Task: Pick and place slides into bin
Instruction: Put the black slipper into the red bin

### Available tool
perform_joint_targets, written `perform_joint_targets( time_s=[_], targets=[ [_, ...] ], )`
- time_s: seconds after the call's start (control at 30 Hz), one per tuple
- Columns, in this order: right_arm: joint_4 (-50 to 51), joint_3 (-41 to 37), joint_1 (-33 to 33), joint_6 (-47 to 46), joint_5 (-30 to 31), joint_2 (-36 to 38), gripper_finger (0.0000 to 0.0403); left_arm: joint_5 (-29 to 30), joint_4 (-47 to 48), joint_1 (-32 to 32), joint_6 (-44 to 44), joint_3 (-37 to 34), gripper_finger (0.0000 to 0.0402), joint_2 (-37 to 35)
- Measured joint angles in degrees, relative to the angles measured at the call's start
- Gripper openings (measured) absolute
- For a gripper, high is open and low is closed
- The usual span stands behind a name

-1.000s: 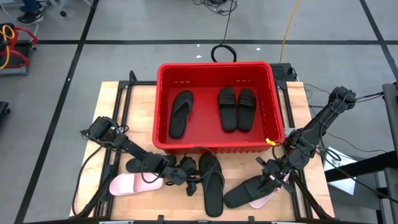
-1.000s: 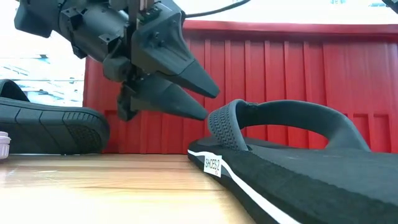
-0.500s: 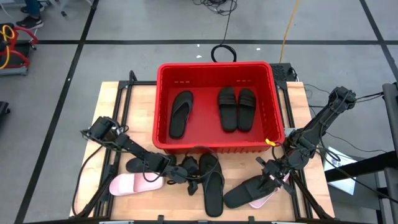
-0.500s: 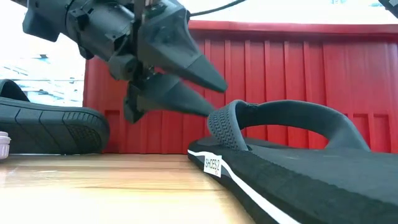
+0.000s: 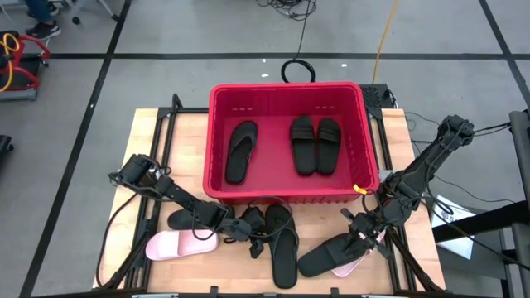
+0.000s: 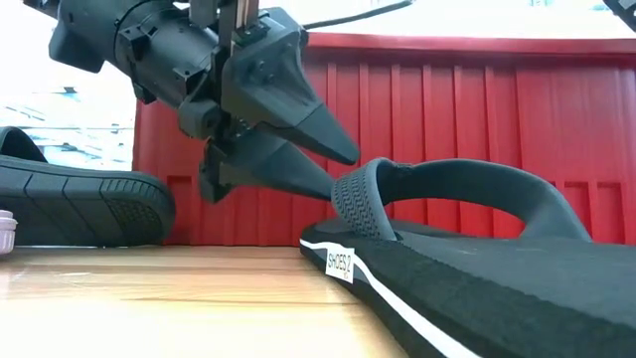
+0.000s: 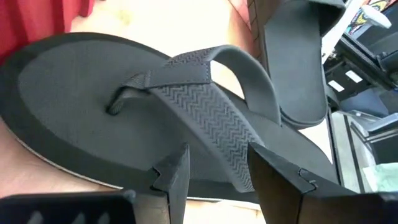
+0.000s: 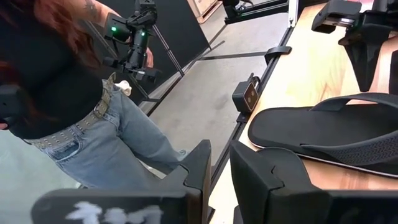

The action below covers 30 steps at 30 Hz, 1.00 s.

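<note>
Left tool (image 6: 333,169), partly open, poised at the strap of the black thong slide (image 5: 282,240) near the middle of the tabletop's (image 5: 166,141) front edge, one finger either side of the strap in the left wrist view. Long axis running front to back, toe toward the red bin (image 5: 217,149) just behind. Far nearer than the right tool (image 5: 358,240), narrowly parted over slides near the front right corner.

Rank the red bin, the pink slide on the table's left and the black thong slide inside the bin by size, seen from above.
1. red bin
2. black thong slide
3. pink slide, though a robot arm partly covers it, so the two slides may be alike.
</note>
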State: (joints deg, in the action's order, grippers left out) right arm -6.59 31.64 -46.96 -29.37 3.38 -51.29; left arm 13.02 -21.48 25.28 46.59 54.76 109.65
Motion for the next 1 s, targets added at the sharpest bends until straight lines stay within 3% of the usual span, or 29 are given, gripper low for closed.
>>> perform_joint_targets(
  time_s=[0.37, 0.6, 1.0],
  targets=[
    [0.0, 0.0, 1.3, 0.3, 0.0, 0.0, 0.0050, -0.1, 0.1, -0.4, -0.8, 0.0, 0.0157, 0.0],
    [0.0, 0.0, 3.1, 0.4, 0.0, 0.0, 0.0050, -1.7, -5.8, -0.5, -0.9, 0.0, 0.0157, 2.0],
    [0.0, 0.0, 3.8, 0.5, -0.1, 0.0, 0.0050, -9.8, -12.9, -1.5, 0.5, 0.0, 0.0157, 4.3]
  ],
)
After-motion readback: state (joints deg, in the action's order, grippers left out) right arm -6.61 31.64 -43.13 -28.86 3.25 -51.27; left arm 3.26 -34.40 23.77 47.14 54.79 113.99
